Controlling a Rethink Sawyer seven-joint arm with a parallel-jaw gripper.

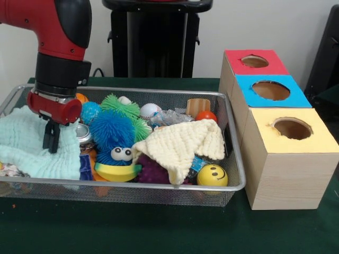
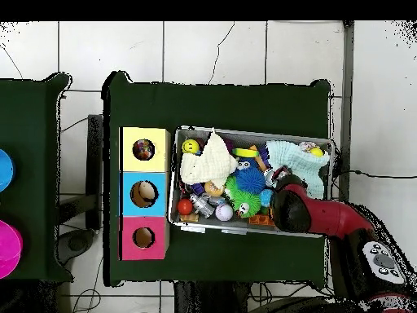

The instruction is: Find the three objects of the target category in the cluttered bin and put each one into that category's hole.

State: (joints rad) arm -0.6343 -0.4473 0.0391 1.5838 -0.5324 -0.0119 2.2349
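Gripper point(image 1: 51, 138) on mint-green cloth point(image 1: 26, 143)

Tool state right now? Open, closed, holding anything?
Tool: is down on the plain mint-green cloth in the silver wire-mesh bin; nearly closed; whether it is holding anything cannot be told.

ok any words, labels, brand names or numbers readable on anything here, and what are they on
None can be read in either view.
The yellow ball in the wire bin bears only a drawn smiley face, no letters.
The yellow, blue and red box tops are plain colour.
Some print may sit on the crumpled clear wrapper, too blurred to tell.
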